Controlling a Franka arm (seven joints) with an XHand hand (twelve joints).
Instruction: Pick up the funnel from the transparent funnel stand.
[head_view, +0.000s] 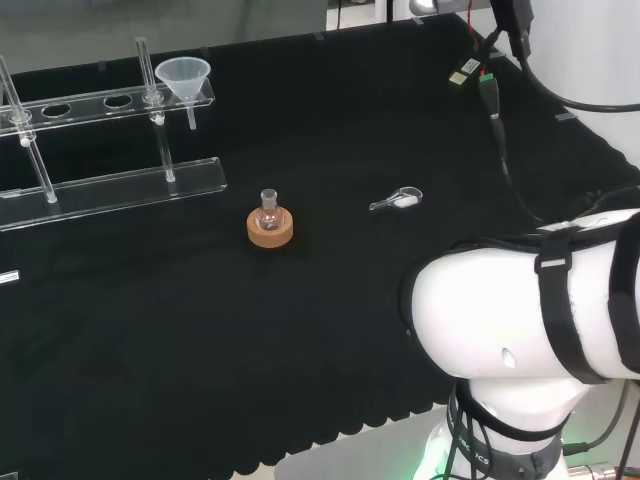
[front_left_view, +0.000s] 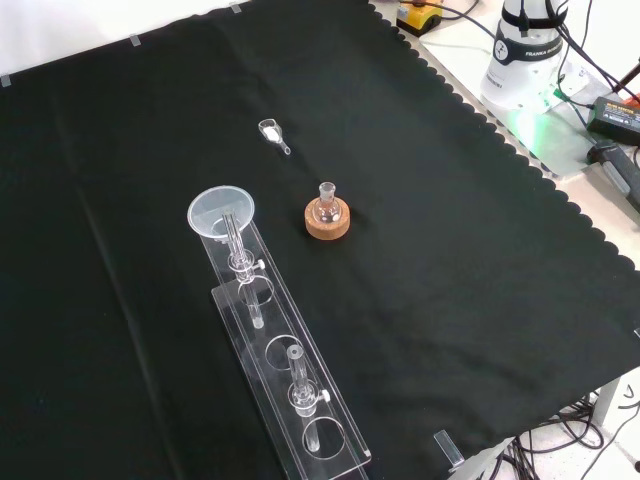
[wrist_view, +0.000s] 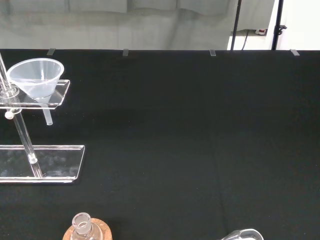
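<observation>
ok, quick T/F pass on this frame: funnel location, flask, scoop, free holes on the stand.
1. The funnel sits in the end hole of the clear stand. True.
2. The small flask lies on its side on the cloth. False: it stands upright in a cork ring.
3. A small clear scoop lies on the cloth apart from the stand. True.
4. Every hole in the stand's top bar holds a funnel. False: one funnel sits there, and other holes are open.
</observation>
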